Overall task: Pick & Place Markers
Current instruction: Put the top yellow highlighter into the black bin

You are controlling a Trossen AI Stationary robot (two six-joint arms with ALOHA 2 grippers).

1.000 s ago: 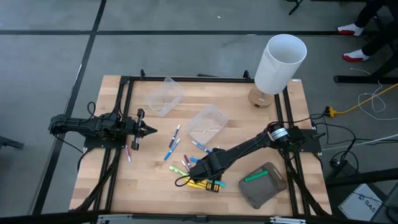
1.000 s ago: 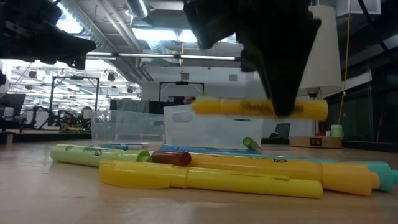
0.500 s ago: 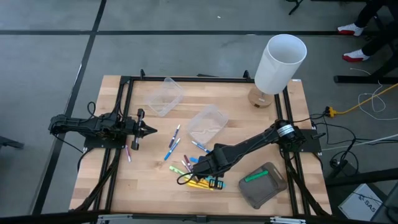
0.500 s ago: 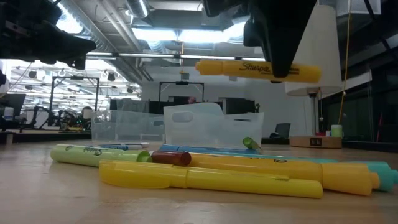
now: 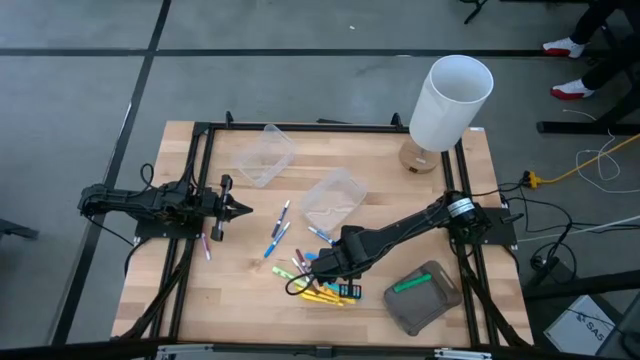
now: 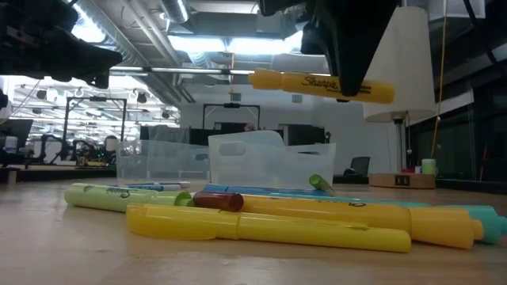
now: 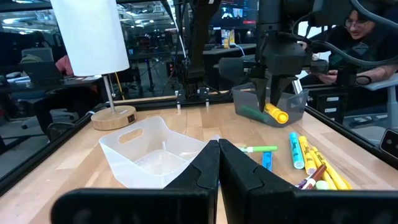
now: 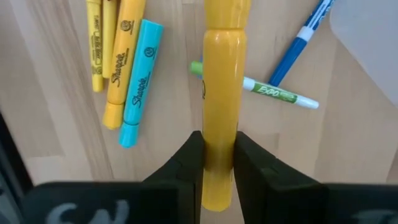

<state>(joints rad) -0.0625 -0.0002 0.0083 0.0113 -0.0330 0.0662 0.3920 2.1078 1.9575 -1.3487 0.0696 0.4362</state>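
Observation:
My right gripper (image 8: 217,155) hangs over the middle of the table, shut on a yellow marker (image 6: 317,81) that is clear of the wood. Below it a pile of yellow, green and light blue markers (image 6: 269,222) lies flat on the table near its front edge. More markers (image 5: 278,232) lie scattered toward the left. My left gripper (image 5: 243,208) waits shut at the table's left side, pointing level and touching nothing. My right gripper pinches the yellow marker's barrel (image 8: 221,134) between its two fingers, past the middle toward the end away from the cap. The fingers (image 6: 348,75) point down and lie across the marker. The marker is lifted clear above the pile, almost level.
Two clear plastic tubs (image 5: 265,153) (image 5: 333,196) stand at the far middle. A grey tray (image 5: 430,305) holding a green marker sits near the front right corner. A white lamp (image 5: 450,100) stands at the far right. Bare wood lies at the front left.
My right gripper has risen with the yellow marker, most of it in the first half second, and has rolled a little. The marker now hangs higher above the pile and tips slightly. The pile has stayed where it was.

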